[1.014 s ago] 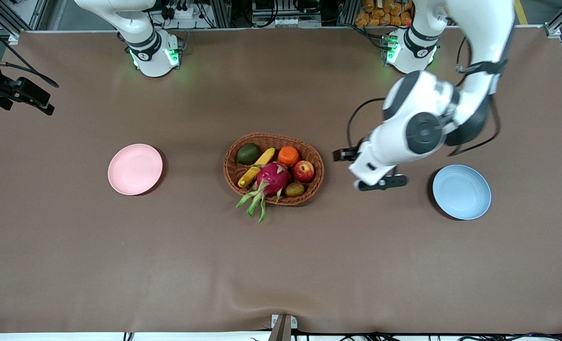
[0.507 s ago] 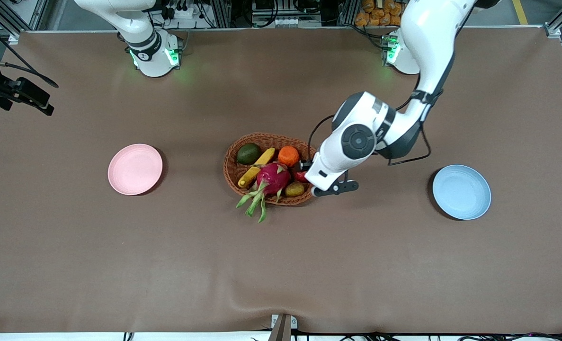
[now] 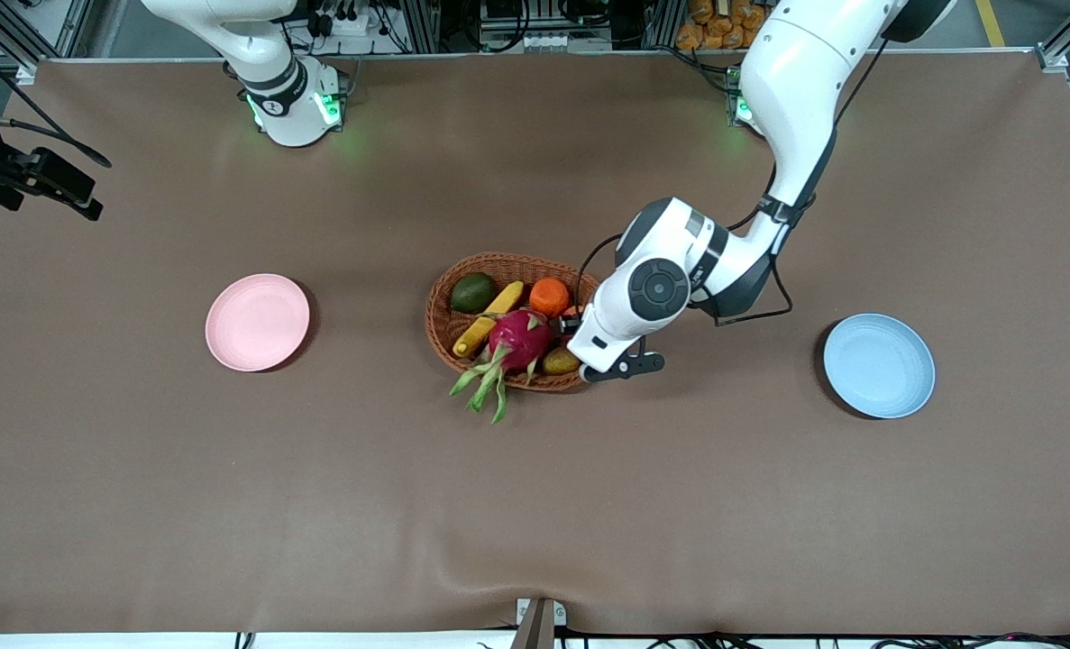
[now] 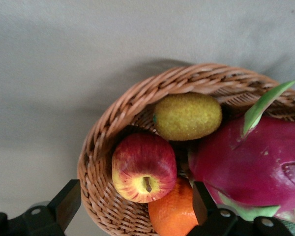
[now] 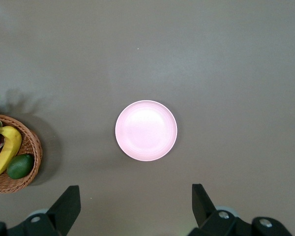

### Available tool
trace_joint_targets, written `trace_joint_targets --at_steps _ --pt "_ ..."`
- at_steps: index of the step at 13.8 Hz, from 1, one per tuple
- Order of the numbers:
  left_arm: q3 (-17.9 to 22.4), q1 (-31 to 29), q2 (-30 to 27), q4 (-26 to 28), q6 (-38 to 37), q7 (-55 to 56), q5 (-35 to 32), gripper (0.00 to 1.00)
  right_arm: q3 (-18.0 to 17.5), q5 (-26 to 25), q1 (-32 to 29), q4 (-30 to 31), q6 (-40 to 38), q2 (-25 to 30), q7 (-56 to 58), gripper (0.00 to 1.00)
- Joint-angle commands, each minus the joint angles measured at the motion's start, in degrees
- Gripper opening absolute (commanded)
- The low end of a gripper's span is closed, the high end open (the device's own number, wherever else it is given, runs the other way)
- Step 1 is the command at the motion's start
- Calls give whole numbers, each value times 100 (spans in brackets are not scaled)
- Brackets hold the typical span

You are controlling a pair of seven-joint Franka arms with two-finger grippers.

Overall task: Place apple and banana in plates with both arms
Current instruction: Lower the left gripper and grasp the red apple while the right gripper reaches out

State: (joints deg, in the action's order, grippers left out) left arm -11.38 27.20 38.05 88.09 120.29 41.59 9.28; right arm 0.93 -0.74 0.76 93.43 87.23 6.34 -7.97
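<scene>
1. Nowhere any readable writing or labels.
2. Left gripper [image 4: 132,206] over the wicker basket [image 3: 444,338] at mid-table, fingers [image 4: 66,201] spread wide either side of the apple [image 4: 143,167], not touching.
3. Right gripper [image 5: 132,206] high above the pink plate [image 5: 146,130], fingers apart, holding nothing.
4. Banana [image 3: 489,317] in basket; blue plate [image 3: 879,365] toward the left arm's end.

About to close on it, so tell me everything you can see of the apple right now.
The apple is small and round, red with yellow patches and fine streaks, its dimpled top with a short dark stem tilted toward the left wrist camera. It looks smooth and whole. It sits in the wicker basket at the end toward the left arm, against the woven wall, touching the orange and close beside the yellow-green fruit. The left tool hovers open over it, not yet touching.
</scene>
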Motion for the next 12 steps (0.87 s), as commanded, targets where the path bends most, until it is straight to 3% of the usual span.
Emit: trace_joint_targets --at_steps 1,12 --pt "66 101 159 -152 38 104 -14 100 -75 -31 -93 0 31 -19 67 100" --pt "84 260 387 -152 223 77 -32 100 -102 4 195 43 197 -255 15 100"
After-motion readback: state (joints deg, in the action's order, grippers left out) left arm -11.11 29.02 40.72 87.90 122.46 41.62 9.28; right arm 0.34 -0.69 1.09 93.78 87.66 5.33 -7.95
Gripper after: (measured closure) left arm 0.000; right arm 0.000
